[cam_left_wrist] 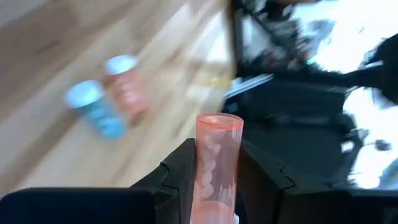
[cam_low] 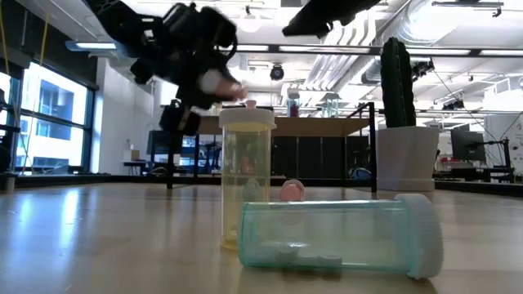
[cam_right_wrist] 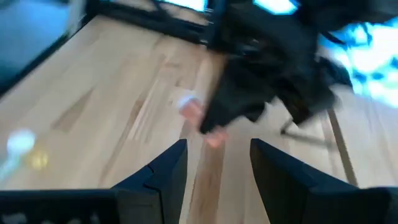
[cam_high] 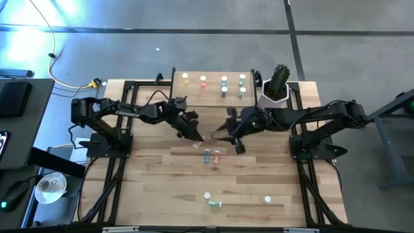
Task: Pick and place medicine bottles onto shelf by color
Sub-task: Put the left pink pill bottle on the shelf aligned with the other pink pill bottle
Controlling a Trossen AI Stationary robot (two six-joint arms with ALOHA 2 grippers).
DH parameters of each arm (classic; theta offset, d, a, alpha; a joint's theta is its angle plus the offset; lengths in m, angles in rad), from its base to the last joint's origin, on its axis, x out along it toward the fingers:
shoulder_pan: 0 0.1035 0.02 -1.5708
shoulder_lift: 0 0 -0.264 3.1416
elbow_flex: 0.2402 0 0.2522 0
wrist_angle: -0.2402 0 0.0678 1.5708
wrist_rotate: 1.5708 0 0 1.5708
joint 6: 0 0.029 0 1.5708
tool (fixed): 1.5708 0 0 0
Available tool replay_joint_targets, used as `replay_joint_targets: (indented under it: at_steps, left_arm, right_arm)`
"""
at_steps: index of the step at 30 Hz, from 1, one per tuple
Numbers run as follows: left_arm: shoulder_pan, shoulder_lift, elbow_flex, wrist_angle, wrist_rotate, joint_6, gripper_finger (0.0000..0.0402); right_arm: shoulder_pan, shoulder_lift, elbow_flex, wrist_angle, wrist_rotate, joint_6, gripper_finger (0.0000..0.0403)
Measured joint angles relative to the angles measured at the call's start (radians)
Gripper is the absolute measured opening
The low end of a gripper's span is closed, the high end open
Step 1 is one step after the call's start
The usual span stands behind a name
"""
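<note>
I had the left gripper (cam_left_wrist: 214, 180) clamped on a pink medicine bottle (cam_left_wrist: 216, 163), lifted above the tabletop (cam_high: 155, 188) just in front of the shelf (cam_high: 211, 95). A blue bottle (cam_high: 207, 156) and another pink one (cam_high: 216, 156) lay on their sides below. My right gripper (cam_right_wrist: 214, 165) hovered nearby, fingers apart, holding nothing.

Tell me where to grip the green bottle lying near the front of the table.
Take the green bottle across the middle of its body, from straight above. It lies on its side, cap at one end, so the round body would likely roll from a sideways push; set the fingers either side of its long axis. The right gripper is open and empty; the left gripper holds a pink bottle.
</note>
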Motion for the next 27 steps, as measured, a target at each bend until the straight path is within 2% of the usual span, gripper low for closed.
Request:
replay_joint_targets:
  at_steps: [2,7,15,18,22,27]
  left_arm:
    - [-0.005,0.000,0.000,0.080,-0.020,-0.092,0.0092]
    - [-0.016,-0.001,0.000,0.228,-0.169,-0.245,0.0092]
    - [-0.023,-0.002,0.000,0.428,-0.417,-0.290,0.0092]
    - [-0.023,-0.002,0.001,0.488,-0.457,-0.318,0.0092]
    - [-0.029,-0.002,0.001,0.502,-0.460,-0.346,0.0092]
    - [-0.058,-0.002,0.001,0.502,-0.477,-0.391,0.0092]
  right_arm:
    - [0.024,0.000,0.000,0.000,-0.004,-0.147,0.0167]
    - [0.078,0.000,0.000,0.027,0.012,-0.492,0.0167]
    - [0.123,0.000,0.000,0.050,0.246,-0.781,0.0167]
    - [0.123,0.000,0.000,0.051,0.301,-0.869,0.0167]
    - [0.121,0.000,0.000,0.051,0.372,-0.993,0.0167]
    - [0.121,0.000,0.000,0.092,0.388,-1.082,0.0167]
